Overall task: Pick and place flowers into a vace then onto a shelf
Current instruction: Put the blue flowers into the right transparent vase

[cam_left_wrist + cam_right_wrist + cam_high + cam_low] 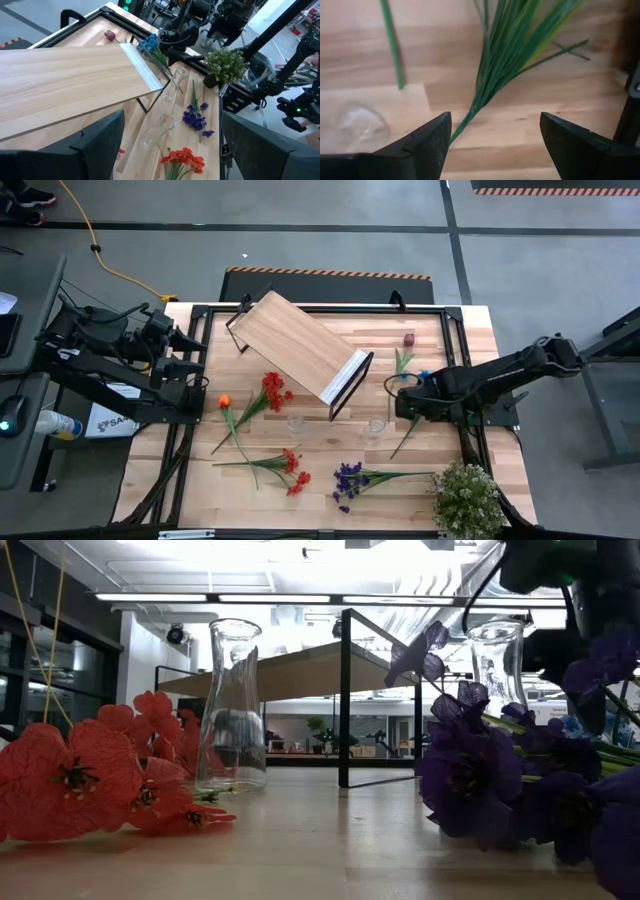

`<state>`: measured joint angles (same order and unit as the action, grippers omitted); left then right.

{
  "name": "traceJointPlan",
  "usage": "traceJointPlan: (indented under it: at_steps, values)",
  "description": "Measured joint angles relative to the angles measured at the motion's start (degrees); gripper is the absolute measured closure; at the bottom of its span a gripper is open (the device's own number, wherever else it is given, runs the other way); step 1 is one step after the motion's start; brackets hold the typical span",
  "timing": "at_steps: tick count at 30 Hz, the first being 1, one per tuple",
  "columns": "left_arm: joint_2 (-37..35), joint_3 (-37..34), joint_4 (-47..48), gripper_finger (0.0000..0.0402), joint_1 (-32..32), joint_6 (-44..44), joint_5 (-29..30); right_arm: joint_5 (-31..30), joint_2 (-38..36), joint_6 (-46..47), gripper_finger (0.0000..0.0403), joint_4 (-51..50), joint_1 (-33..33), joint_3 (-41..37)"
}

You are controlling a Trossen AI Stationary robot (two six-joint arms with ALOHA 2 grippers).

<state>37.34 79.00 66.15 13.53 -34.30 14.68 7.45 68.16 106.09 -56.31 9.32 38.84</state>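
Note:
The shelf (300,345) stands aslant at the table's middle, on its black frame ends. Two clear glass vases (295,422) (376,427) stand upright in front of it. Red (272,390), orange (224,401), red (290,470) and purple (348,480) flowers lie flat on the table. A blue flower (147,42) lies at the right under my right gripper (495,145), which points down, open, its fingers on either side of the leafy green stem (490,75) and above it. My left gripper (170,150) waits open, high over the table's left edge.
A bushy pale green plant (466,498) stands at the near right corner. A dark red flower head (408,338) lies far right, by the shelf's end. The right vase (357,122) stands close beside my right gripper. A black frame (200,310) runs around the tabletop.

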Motion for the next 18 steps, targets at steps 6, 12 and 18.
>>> traceJointPlan:
  at_steps: [6,12,18]
  values:
    - [0.0,0.0,0.0,0.0034,0.0,0.0,1.6,-2.5,0.0,0.3,0.011,0.3,-1.7,-1.4]
    - [0.0,0.0,0.0,0.0034,0.0,0.0,3.1,-5.1,0.0,-0.3,0.011,0.3,-4.4,-1.6]
    - [0.0,0.0,0.0,0.0034,0.0,0.0,3.1,-5.6,0.0,-0.7,0.011,0.0,-6.3,-1.6]
